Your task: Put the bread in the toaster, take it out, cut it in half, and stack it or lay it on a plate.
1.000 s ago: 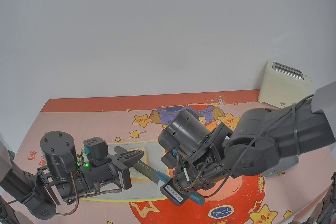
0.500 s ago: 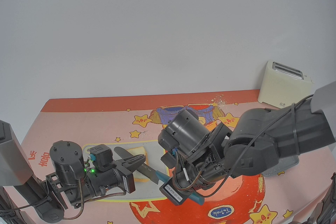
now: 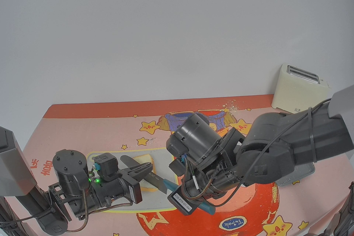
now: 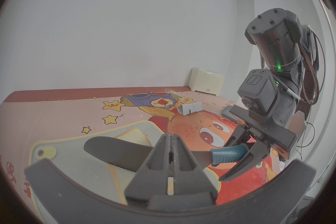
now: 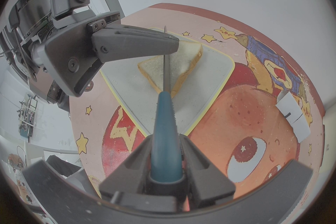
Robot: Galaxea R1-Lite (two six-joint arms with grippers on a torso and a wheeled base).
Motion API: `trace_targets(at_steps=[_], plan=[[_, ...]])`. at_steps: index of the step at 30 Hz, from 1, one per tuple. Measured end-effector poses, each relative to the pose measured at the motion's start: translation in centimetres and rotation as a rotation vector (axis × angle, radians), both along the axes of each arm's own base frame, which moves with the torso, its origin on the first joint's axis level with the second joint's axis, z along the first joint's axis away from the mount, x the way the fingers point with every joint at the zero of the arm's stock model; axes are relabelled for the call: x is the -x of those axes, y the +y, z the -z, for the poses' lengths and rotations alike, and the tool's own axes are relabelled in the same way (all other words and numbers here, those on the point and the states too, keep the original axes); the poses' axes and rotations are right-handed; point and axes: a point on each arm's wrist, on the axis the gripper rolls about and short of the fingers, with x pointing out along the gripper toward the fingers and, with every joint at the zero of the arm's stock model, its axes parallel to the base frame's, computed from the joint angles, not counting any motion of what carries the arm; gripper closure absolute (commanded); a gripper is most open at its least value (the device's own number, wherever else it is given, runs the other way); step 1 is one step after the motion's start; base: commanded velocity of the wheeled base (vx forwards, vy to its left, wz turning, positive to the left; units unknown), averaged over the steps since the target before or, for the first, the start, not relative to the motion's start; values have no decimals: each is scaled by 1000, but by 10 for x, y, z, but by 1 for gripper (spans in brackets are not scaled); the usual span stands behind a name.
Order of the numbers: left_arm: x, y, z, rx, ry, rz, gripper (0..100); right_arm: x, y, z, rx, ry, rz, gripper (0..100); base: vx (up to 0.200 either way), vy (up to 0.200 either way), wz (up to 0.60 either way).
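Table w/ cartoon cloth point(image 3: 92, 122) is seen under everything. Cream toaster point(image 3: 299, 89) is set at far R corner by the wall, well apart from the work. Pale cutting board point(image 3: 164, 161) w/ yellow rim is laid at near L-centre. In head view its near R part is covered by the R arm's wrist. Grey tray point(image 3: 298, 174) is partly hidden under the R arm, R of the board.

Bread point(image 5: 185, 56), one slice, is laid flat on the board. Knife point(image 3: 153, 178) is stood edge-down across the slice's middle; its teal handle is clamped btwn the closed fingers of the R gripper point(image 5: 166, 144), just off the board's near edge. L gripper point(image 3: 142, 167) is held low over the slice and across the blade, fingers pressed together w/ nothing btwn them, tips just beside the blade. Contact w/ bread can't be told, since the fingers hide that part of the slice. Small white block point(image 5: 292, 114) is seen on the cloth mid-table, btwn board and toaster, apart from both.
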Motion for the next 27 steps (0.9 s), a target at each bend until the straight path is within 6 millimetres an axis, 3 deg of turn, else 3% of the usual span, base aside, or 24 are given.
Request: trace_targets(at_steps=[27], plan=[[5,4,0,22,-27,3,100,3,5,9,22,8,-13,100,0,0,0]])
